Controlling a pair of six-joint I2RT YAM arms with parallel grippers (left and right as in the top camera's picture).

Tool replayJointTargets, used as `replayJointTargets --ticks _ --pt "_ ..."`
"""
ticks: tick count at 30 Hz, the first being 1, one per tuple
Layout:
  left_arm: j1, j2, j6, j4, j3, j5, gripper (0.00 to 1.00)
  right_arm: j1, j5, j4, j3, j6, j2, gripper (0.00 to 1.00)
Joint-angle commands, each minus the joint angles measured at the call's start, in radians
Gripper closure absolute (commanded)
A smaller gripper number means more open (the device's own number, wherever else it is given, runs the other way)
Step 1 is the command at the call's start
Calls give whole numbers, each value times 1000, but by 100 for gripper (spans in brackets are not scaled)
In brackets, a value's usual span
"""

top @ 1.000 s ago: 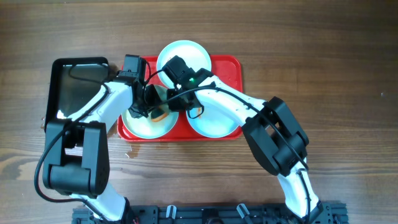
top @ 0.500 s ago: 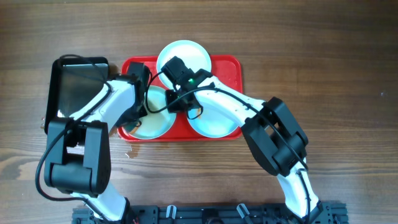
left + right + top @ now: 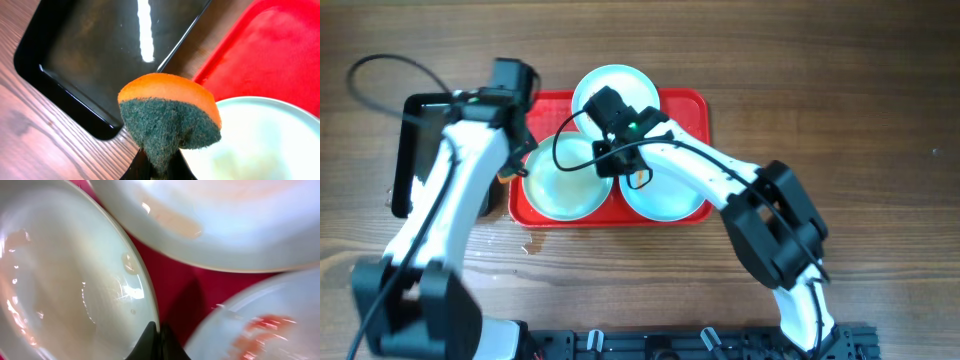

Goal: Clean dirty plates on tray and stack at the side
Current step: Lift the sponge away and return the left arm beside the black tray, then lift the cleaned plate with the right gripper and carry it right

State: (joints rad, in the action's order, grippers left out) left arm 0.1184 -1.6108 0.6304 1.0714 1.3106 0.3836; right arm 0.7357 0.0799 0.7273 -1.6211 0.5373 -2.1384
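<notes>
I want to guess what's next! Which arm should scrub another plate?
Left, probably: the left gripper holds the sponge; the right gripper only pinches the rim of a plate.

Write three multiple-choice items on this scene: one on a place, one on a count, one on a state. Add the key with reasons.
1. Where does the black tray lie?
A. On the table to the left of the red tray
B. On the table to the right of the red tray
C. On top of the red tray

2. How many plates sit on the red tray?
A. One
B. Two
C. Three

3. What is the state of the left gripper?
A. Open and empty
B. Shut on a sponge
C. Shut on a cup

Key:
1 A: the overhead view shows the black tray beside the red tray's left edge.
2 C: one plate is at the back and two are in front.
3 B: the left wrist view shows the orange and green sponge pinched at its lower end.
</notes>
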Motion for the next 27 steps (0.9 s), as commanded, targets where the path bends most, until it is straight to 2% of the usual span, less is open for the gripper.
replayJointTargets --ticks 1,6,8,20,27 --pt "-73 91 -42 3 23 -290 96 -4 -196 15 5 -36 111 96" --pt "-113 96 -101 3 23 -531 96 -3 -299 12 5 -220 203 96" --pt "-114 96 -102 3 23 -599 96 3 -399 21 5 -268 234 96" --pt "-114 96 -129 31 22 -550 96 223 -1032 21 6 -558 272 96" --pt "-114 96 -130 34 18 -550 96 286 -1105 18 6 -571 272 96"
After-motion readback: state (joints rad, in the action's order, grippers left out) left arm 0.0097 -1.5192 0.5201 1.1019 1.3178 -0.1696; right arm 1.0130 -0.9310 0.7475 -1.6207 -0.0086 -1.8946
